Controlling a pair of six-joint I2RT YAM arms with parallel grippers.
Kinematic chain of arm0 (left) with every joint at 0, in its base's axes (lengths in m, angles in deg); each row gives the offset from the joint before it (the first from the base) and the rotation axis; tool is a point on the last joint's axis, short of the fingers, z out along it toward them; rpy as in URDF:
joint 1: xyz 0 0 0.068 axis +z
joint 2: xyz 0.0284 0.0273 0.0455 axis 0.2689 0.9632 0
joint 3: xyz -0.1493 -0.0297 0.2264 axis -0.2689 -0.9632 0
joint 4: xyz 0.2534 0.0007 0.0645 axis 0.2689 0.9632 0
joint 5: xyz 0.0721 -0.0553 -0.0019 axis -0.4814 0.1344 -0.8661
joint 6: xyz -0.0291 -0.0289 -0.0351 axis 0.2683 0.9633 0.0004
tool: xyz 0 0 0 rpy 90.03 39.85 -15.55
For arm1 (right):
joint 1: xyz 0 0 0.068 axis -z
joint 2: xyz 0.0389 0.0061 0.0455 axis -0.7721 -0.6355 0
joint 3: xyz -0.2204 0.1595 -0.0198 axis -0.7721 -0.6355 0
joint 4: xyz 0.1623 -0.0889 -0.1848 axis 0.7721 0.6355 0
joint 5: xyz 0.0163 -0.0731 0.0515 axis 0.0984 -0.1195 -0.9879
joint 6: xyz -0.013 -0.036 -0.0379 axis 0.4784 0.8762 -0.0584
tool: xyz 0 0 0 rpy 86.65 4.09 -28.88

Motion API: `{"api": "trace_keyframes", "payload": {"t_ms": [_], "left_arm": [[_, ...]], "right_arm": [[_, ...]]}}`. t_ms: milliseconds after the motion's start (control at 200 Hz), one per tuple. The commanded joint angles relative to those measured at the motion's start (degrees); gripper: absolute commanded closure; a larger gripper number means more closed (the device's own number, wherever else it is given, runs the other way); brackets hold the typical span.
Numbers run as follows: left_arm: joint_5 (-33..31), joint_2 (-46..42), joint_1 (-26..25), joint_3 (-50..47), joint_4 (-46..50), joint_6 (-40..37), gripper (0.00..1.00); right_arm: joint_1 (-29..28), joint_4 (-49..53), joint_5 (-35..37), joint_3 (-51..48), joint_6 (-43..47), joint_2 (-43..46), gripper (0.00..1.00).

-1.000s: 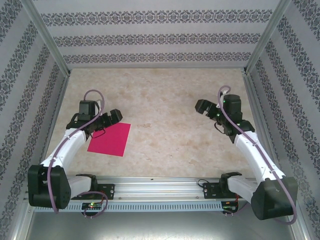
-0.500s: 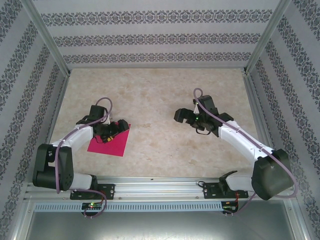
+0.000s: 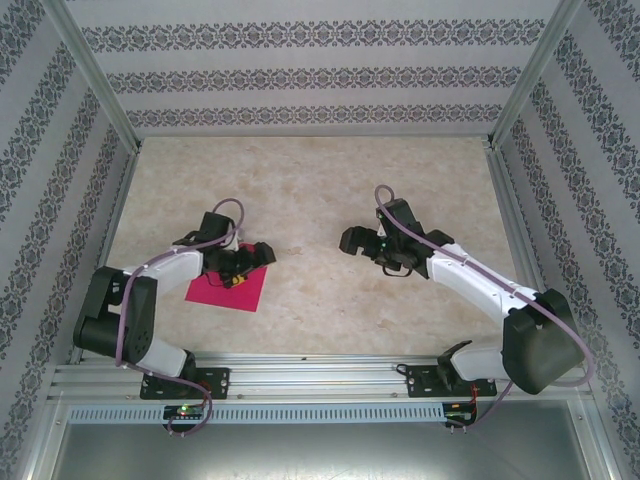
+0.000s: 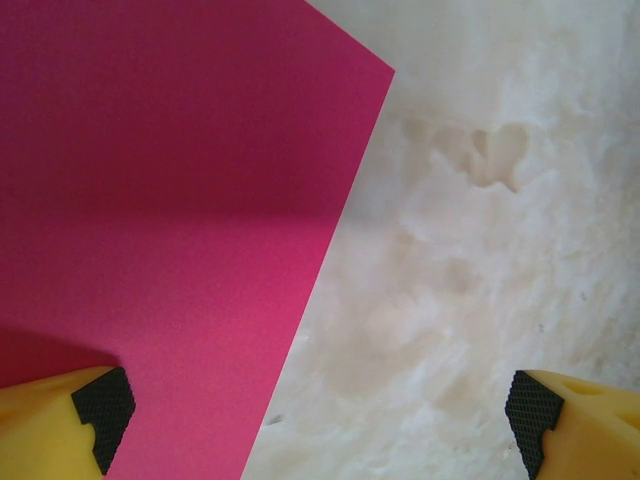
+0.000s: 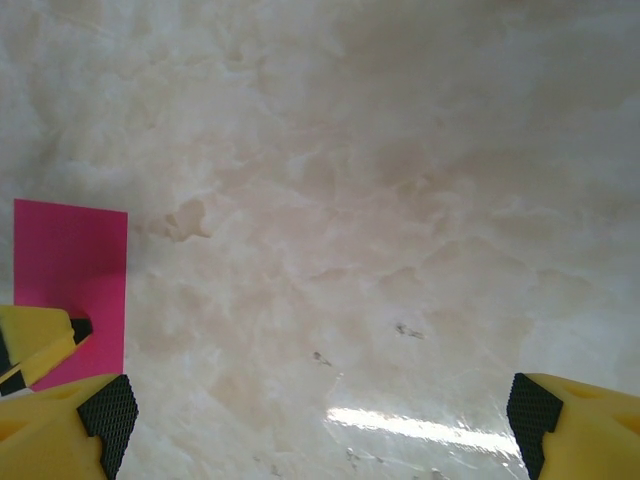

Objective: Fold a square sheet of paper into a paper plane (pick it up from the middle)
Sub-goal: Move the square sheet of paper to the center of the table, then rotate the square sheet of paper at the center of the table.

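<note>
The square sheet of paper is magenta-pink and lies flat and uncreased on the table at the left front. The paper plane is out of view. My left gripper is open low over the sheet's right edge. In the left wrist view the sheet fills the left side, with one fingertip over it and the other over bare table. My right gripper is open near the table's middle, apart from the sheet. Its wrist view shows the sheet at the far left beside a yellow finger of the left gripper.
The table is beige marbled stone, enclosed by patterned walls with metal corner posts. An aluminium rail carrying both arm bases runs along the near edge. A glare streak lies on the table under the right gripper.
The left gripper has dropped and reached right over the sheet's right edge. The right gripper has swung left and down toward the table's middle. The sheet has nudged slightly right.
</note>
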Motion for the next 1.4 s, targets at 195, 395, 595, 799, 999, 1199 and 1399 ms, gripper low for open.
{"api": "trace_keyframes", "payload": {"t_ms": [195, 395, 595, 799, 999, 1199, 1399], "left_arm": [[-3.87, 15.19, -16.50, 8.83, -14.85, 21.45, 0.00], [-6.44, 17.67, -19.57, 21.55, -10.47, 20.58, 0.00], [-16.82, 7.17, -18.05, 24.35, 1.12, 13.32, 0.00], [-25.18, -8.94, -11.80, 14.68, 6.81, 7.65, 0.00], [-22.16, -25.35, 0.24, 2.58, 9.78, 3.54, 0.00], [-24.63, -32.89, 4.95, 0.06, 14.98, 0.12, 0.00], [-27.59, -36.20, 7.05, -2.81, 14.90, 1.09, 0.00]], "right_arm": [[-0.68, 0.35, 1.33, -3.68, -2.88, 2.44, 0.03], [-0.91, 1.86, 2.51, -6.45, -3.66, 9.47, 0.02], [-2.28, -3.03, 0.29, -7.59, -6.96, 13.67, 0.03], [-9.02, -5.19, -2.46, 1.32, -8.08, 1.39, 0.08], [-16.18, -3.06, -1.02, 14.66, -9.14, -14.56, 0.13], [-19.04, -2.74, -3.26, 24.45, -10.77, -26.18, 0.19], [-20.43, -0.86, -4.27, 29.25, -12.89, -32.69, 0.22]]}}
